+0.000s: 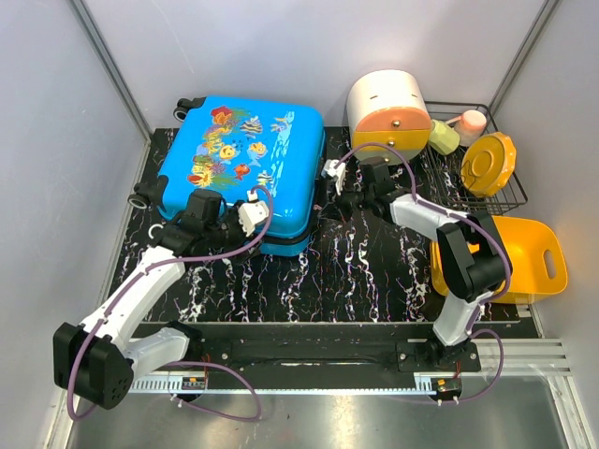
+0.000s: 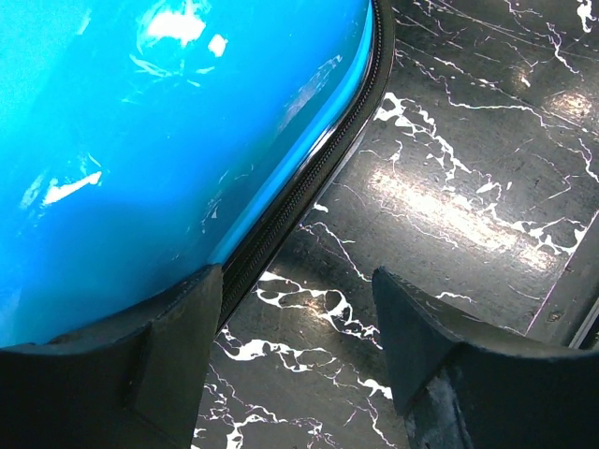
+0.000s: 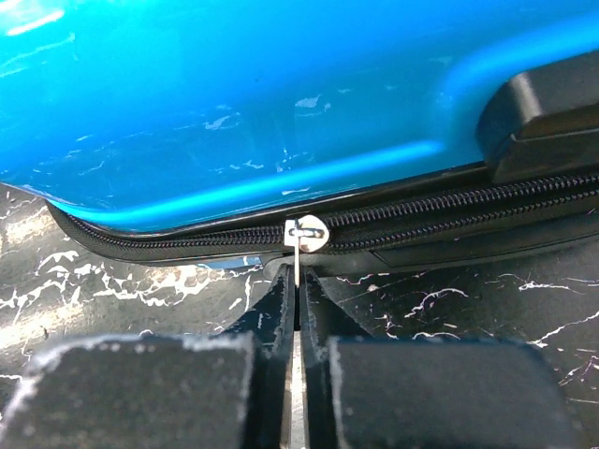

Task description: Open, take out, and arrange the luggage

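Black marbled tabletop [image 1: 365, 271]: right gripper [image 3: 298, 295] clamped on silver zipper pull [image 3: 297, 254] of bright-blue hard-shell luggage [image 3: 281, 112] ahead; left gripper [image 2: 299, 346] apart, luggage alongside

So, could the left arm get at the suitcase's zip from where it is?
Probably yes. The left gripper is open right at the edge of the suitcase, and the zip runs just past one finger with nothing in between. The zip pull, though, is on another side, pinched by the right gripper.
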Robot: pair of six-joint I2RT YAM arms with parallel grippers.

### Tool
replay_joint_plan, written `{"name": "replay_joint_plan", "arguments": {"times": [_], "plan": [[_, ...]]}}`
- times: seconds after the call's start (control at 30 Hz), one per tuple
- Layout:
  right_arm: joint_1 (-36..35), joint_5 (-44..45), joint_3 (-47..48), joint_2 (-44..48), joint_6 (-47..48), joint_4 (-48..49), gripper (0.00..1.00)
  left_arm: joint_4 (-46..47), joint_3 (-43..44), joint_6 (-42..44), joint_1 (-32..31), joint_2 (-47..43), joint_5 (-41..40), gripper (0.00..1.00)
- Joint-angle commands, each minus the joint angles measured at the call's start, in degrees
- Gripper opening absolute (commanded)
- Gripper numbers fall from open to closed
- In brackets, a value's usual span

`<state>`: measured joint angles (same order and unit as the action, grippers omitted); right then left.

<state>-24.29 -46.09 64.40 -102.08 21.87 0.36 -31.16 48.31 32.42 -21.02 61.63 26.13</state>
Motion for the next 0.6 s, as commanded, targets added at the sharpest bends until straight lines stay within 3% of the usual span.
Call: {"name": "replay_joint_plan", "arguments": {"times": [0.0,0.3,0.57], "plan": [[-0.05,-1.38,2.4,0.65,-0.07,0.52,0.0,13.84,3.98,0.8,0.36,0.77,-1.52,0.7],[-1.54,-5.59,-6.21,9.97,-7.36,2.89,0.0,20.08,4.33,-3.5,-3.59,5.25,-7.76,0.66],[-9.26,-3.23,-11.57,11.99,-16.49,8.07,0.0,26.14,4.77,-7.63,-8.42,9.64,-12.5,0.62]]}}
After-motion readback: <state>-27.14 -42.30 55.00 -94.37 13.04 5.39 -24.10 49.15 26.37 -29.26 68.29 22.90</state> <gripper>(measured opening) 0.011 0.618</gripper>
